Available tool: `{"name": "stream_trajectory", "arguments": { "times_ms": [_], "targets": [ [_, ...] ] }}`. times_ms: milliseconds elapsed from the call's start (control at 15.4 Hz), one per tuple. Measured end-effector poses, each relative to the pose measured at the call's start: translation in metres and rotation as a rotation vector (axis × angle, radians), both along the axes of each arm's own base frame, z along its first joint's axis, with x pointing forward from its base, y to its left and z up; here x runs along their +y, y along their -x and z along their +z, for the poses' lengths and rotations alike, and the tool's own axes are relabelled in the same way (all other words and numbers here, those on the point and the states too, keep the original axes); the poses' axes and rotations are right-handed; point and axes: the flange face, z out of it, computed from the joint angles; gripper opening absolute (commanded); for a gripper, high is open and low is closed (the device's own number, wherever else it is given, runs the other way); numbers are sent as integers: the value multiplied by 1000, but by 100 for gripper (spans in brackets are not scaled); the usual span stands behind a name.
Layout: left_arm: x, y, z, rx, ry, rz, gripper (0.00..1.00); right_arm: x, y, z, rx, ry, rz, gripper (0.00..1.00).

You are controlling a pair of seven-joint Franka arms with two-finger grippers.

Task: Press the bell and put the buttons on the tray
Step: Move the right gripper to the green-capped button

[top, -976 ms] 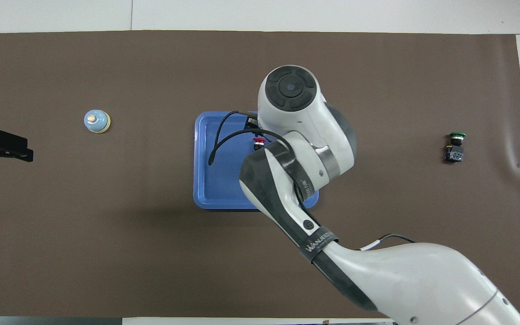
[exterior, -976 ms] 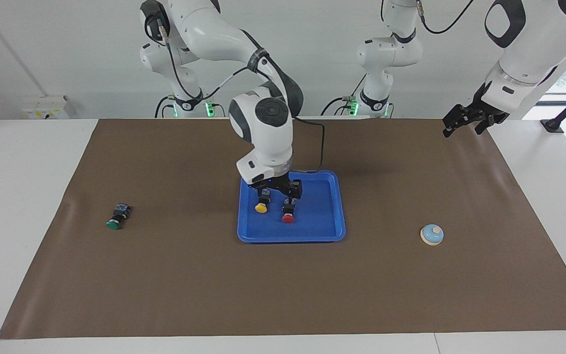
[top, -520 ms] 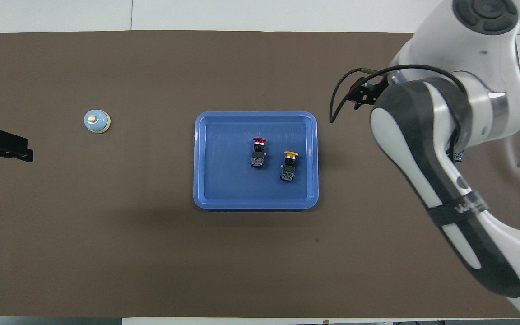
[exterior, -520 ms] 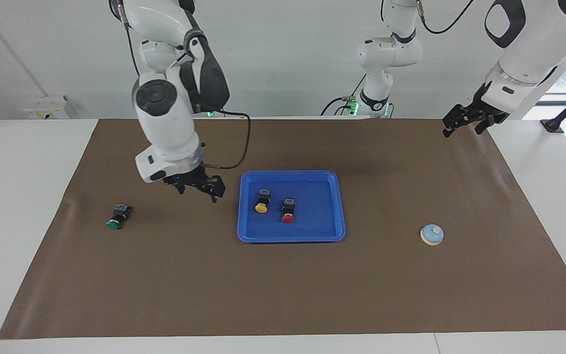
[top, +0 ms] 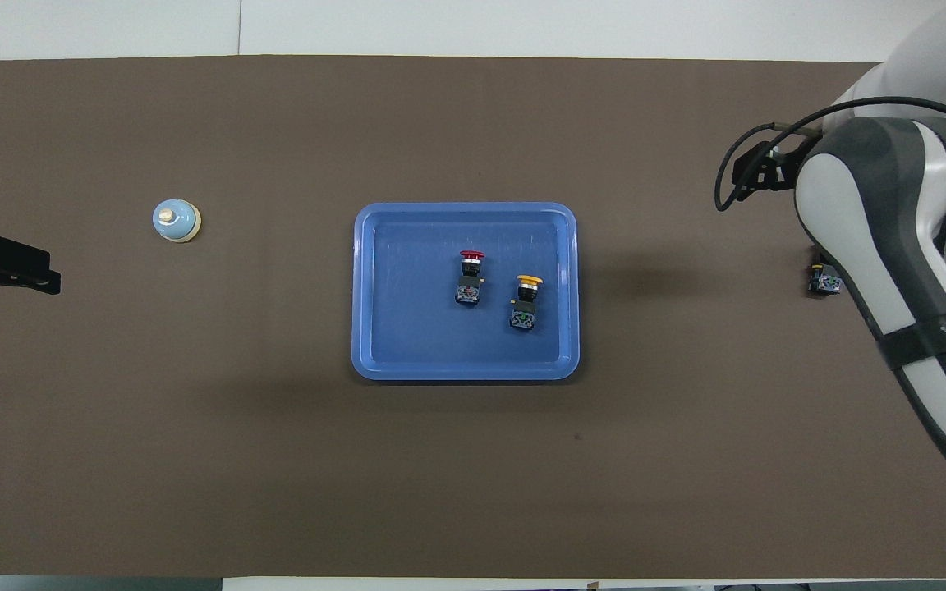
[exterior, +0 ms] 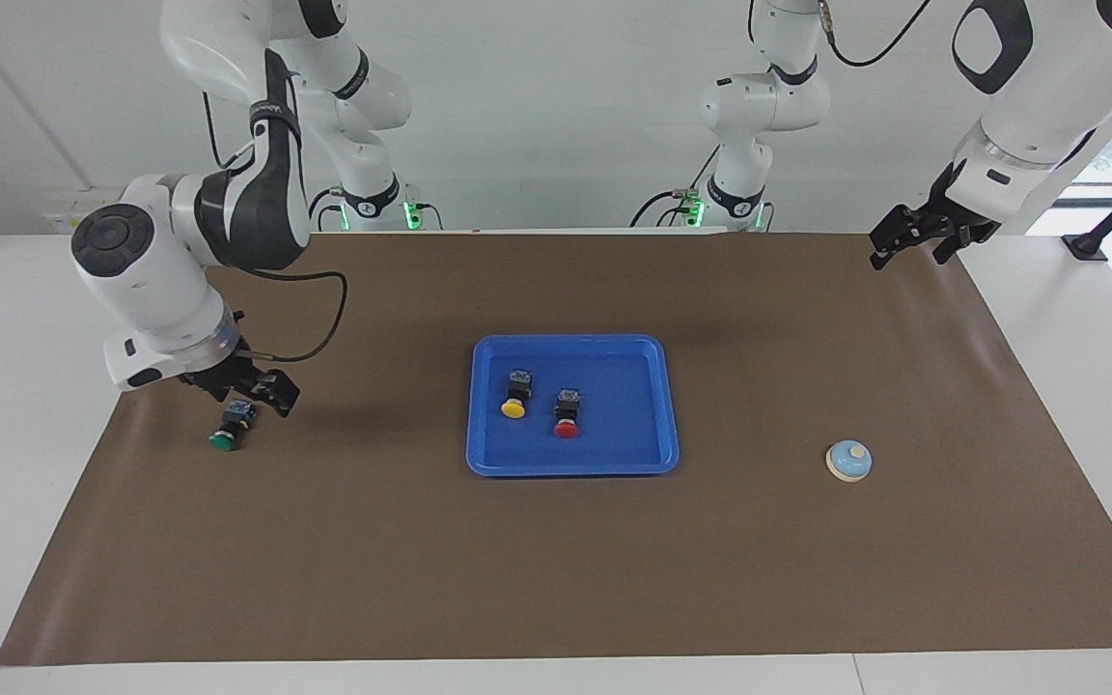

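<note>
The brown mat (exterior: 556, 541) covers the white table (exterior: 25, 386), and all task items lie on it.

The right arm (exterior: 228, 193) reaches over its own end of the table. The right gripper (exterior: 245, 391) hangs near the green button (exterior: 231, 427), on its tray side, at the 9 o'clock edge of the mat in the facing view. Its fingers point down and appear spread, well above the button and not touching it. In the overhead view the arm hides most of this button, so that only its black body (top: 823, 281) shows at 3 o'clock.

The left arm (exterior: 1029, 87) waits at its own end of the table. The left gripper (exterior: 913, 236) hangs over the mat edge at 2 o'clock in the facing view. Its fingers are apart.

The tray (exterior: 643, 454) sits at the centre of the mat. 2 buttons lie inside it, side by side and apart. The yellow button (exterior: 514, 396) lies toward the right arm's end. The red button (exterior: 567, 413) lies toward the left arm's end. Both caps point away from the robots.

The bell (exterior: 848, 460) stands upright on the mat at 3 o'clock from the tray in the facing view, well apart from it.
</note>
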Motion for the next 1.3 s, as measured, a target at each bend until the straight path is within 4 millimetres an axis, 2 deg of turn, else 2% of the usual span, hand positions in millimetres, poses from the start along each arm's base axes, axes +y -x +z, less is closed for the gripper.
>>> {"name": "stream_trajectory", "arguments": {
  "times_ms": [260,390,651,911,1301],
  "targets": [
    [0,0,0,0,0,0,100,-50,33,-48,-99,8,22,100],
    [0,0,0,0,0,0,100,-57,48,-69,-119,10,17,100],
    [0,0,0,0,0,0,100,-64,66,-99,-149,12,29,100],
    [0,0,0,0,0,0,100,-73,76,-116,-150,13,40,100],
    [0,0,0,0,0,0,100,-85,85,-129,-149,14,48,100]
  ]
}}
